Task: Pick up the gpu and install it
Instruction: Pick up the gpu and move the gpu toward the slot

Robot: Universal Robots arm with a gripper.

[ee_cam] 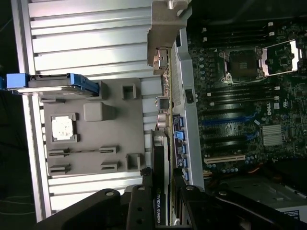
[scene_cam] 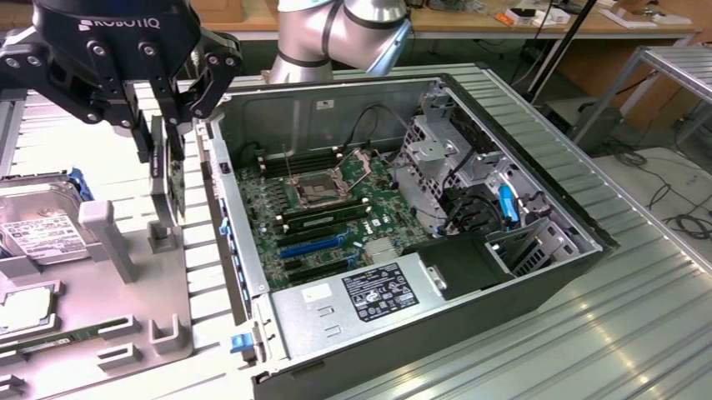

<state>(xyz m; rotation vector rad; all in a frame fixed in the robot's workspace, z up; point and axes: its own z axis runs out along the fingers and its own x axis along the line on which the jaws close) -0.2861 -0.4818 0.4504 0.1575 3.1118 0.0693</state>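
Gripper (scene_cam: 162, 154) jaws part-closed, clamped on the gpu (scene_cam: 173, 198) beside the open computer case (scene_cam: 579, 225).
Over the grey tray (scene_cam: 178, 287), just outside the case wall, the card hangs upright and edge-on. A square, firm pinch and a level card should keep its lower edge clear of the tray posts.

Figure: workshop setting around a ribbed metal work surface (scene_cam: 623, 333).
A wooden bench (scene_cam: 468, 25) runs along the back; at the exterior view's right, a metal frame (scene_cam: 679, 60) stands on a pale floor (scene_cam: 695, 167) with loose cables (scene_cam: 681, 221).
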